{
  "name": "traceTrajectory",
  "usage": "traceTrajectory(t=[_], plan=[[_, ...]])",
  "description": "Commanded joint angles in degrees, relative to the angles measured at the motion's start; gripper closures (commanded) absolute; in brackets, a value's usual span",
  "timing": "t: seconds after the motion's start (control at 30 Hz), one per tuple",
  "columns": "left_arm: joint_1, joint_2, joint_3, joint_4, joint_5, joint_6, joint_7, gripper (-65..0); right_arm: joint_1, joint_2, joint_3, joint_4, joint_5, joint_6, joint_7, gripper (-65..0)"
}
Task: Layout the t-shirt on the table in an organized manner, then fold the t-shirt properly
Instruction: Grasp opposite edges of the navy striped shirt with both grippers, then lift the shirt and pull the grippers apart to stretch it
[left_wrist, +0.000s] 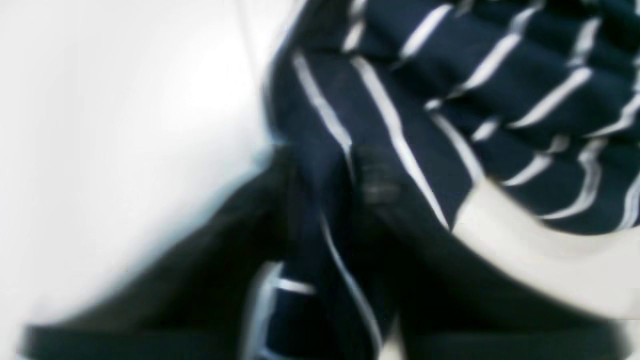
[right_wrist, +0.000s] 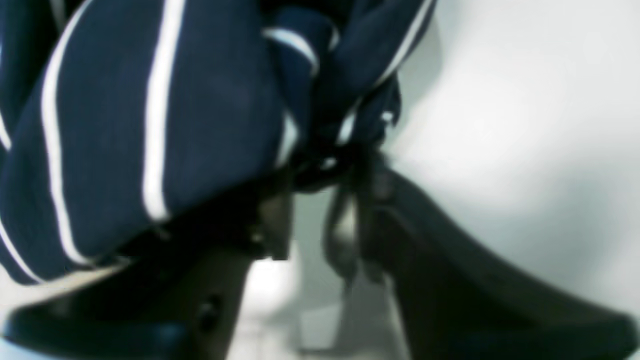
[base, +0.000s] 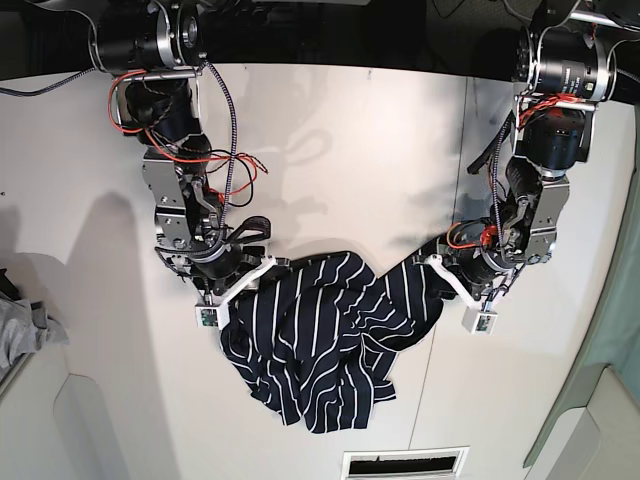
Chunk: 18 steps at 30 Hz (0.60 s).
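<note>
The navy t-shirt (base: 320, 345) with thin white stripes lies crumpled in a heap on the white table (base: 340, 150), between both grippers. My left gripper (base: 432, 264), on the right of the base view, is closing on a bunched edge of the shirt. The left wrist view shows fabric (left_wrist: 450, 90) between the partly open fingers. My right gripper (base: 262, 268), on the left of the base view, is closing on the opposite edge. The right wrist view shows a fold (right_wrist: 150, 125) at the partly open fingers. Sleeves and collar are hidden in the folds.
A small grey cloth (base: 20, 325) lies at the far left edge. A thin dark seam (base: 466, 150) runs down the table on the right. A vent slot (base: 405, 463) sits at the near edge. White table shows beside the shirt in both wrist views (left_wrist: 100, 125) (right_wrist: 525, 100).
</note>
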<state>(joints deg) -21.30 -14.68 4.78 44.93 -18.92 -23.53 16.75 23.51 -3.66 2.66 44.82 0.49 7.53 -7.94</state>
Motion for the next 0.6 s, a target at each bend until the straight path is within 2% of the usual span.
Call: traceTrajectory(t=[0.0, 0.03, 0.1, 0.17, 0.27, 0.33, 0.4, 0.47, 0.57], plan=[[-1.1, -0.4, -0.1, 0.5, -0.1, -0.1, 0.8, -0.9, 1.5, -0.2, 0.0, 0.6, -1.1, 0.6, 1.4, -8.0], [-1.1, -0.4, -0.1, 0.5, -0.2, -0.1, 1.4, 0.0, 1.6, -0.4, 0.0, 0.6, -2.1, 1.5, 1.9, -0.7], [-1.3, -0.6, -0.1, 0.5, -0.2, -0.1, 2.7, 0.0, 2.1, -0.5, 0.0, 0.6, -3.9, 3.1, 2.2, 0.0], [-1.5, -1.3, -0.3, 0.9, -0.7, -0.1, 2.8, 0.0, 2.8, -0.5, 0.0, 0.8, -7.2, 3.5, 2.2, 0.0], [-1.4, -4.1, -0.3, 3.8, -3.8, -0.1, 4.6, 0.0, 2.6, 0.3, 0.0, 5.2, -10.2, 3.4, 0.7, 0.0], [-1.4, -6.7, -0.3, 7.4, -6.6, -0.1, 8.0, 0.0, 1.7, 1.5, 0.0, 10.9, -9.5, 3.4, -2.7, 0.0], [-1.4, -9.6, -0.4, 11.9, -9.0, 0.0, 12.3, 0.0, 0.9, 3.2, 0.0, 17.6, -6.7, 3.7, -6.1, 0.0], [-1.4, -12.4, -0.8, 16.8, -11.0, 0.0, 15.9, 0.0, 0.2, 5.3, 0.0, 24.5, -3.3, 5.6, -8.7, 0.0], [-1.4, -16.7, -1.7, 24.7, -13.2, 0.0, 19.4, 0.0, 0.1, 8.3, 0.0, 33.3, 0.4, 5.9, -13.5, 0.0]])
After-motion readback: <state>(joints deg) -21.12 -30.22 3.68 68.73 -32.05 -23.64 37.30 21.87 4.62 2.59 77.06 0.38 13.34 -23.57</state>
